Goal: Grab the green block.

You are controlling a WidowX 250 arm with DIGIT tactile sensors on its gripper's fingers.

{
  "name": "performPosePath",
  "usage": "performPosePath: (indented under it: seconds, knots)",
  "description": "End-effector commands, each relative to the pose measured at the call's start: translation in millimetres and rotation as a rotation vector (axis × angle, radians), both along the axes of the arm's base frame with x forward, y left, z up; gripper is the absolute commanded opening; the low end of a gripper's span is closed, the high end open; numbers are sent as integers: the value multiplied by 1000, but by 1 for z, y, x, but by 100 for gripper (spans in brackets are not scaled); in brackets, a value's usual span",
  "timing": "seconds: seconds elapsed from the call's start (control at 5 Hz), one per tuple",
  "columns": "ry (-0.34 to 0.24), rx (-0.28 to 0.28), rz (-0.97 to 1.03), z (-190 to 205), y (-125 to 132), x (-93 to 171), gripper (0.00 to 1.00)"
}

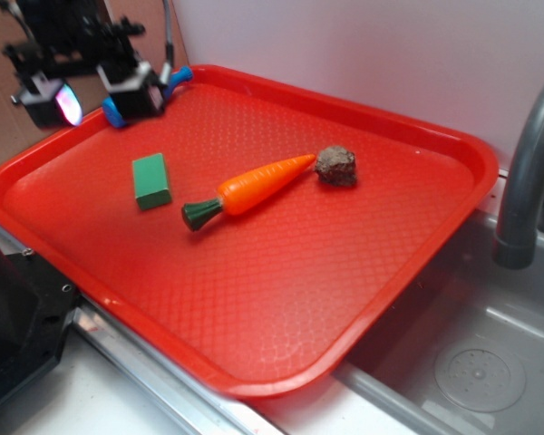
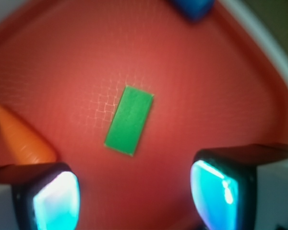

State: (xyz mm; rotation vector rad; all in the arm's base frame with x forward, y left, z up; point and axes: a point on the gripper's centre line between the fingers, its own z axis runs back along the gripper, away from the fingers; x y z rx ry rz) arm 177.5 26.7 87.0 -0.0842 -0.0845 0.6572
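The green block lies flat on the red tray, left of the toy carrot. In the wrist view the block lies tilted, ahead of the fingers and clear of them. My gripper hovers above the tray's far left corner, up and left of the block. It is open and empty; its two pads stand wide apart with bare tray between them.
A brown lumpy ball sits at the carrot's tip. A blue object lies at the tray's far rim. A grey faucet and a sink are to the right. A black box stands at the front left.
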Motion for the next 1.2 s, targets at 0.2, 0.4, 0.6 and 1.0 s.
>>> performPosePath:
  seconds: [0.2,0.4,0.6,1.0]
  knots:
    - [150,26,130,-62,5,15,100]
    - [191,6,115,-81,4,-4,100]
    - [206,33,107,-85,2,-21,100]
    - [172,-31,-5,-87,6,-64,0]
